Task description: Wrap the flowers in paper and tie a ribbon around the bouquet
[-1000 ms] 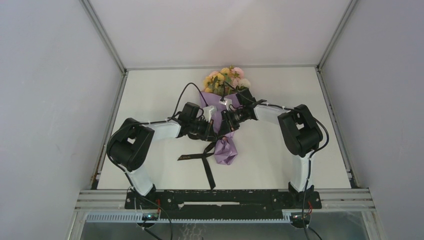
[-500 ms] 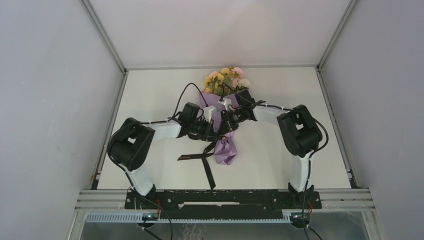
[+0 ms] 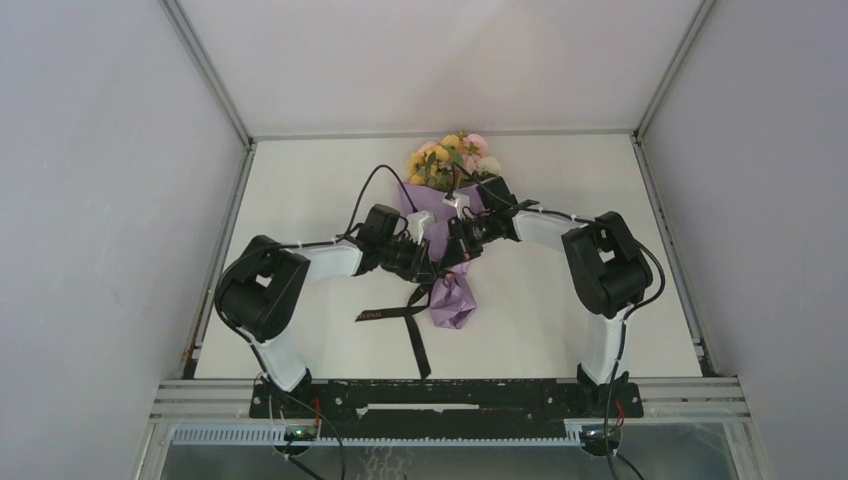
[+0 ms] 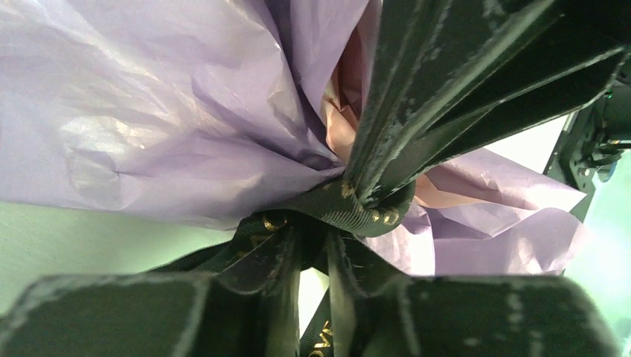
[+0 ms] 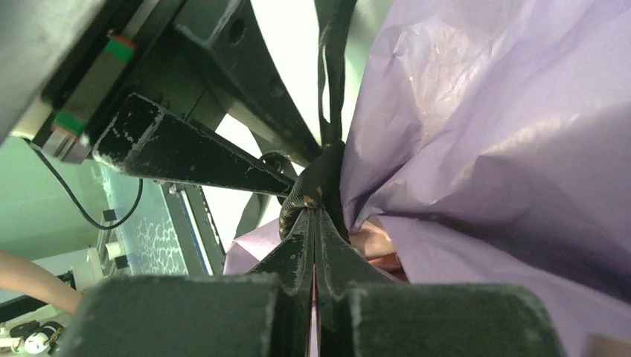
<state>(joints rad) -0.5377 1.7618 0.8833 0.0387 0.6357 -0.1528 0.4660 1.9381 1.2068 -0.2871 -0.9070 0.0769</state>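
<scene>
The bouquet lies along the table's middle, flowers [image 3: 452,158] at the far end, stems inside a lilac paper [image 3: 453,303] cone. A black ribbon [image 3: 398,314] with gold lettering circles the cone's waist, its tails trailing left and toward me. Both grippers meet at that waist. My right gripper [image 5: 315,212] is shut, its tips pinching the ribbon [image 5: 311,186] against the paper [image 5: 491,134]. My left gripper [image 4: 312,245] stands slightly open right under the ribbon [image 4: 350,212] band, a thin strip of table showing between its fingers. The right gripper's fingers [image 4: 446,89] cross the left wrist view from the upper right.
The white table [image 3: 560,320] is boxed in by grey walls on the left, right and back. A metal rail [image 3: 450,400] carrying both arm bases runs along the near edge. A black cable [image 3: 370,185] arcs above the left wrist.
The right gripper has closed on the ribbon at the cone's waist. The left gripper's jaws have parted a little. Both arms have barely shifted; the bouquet lies where it was.
</scene>
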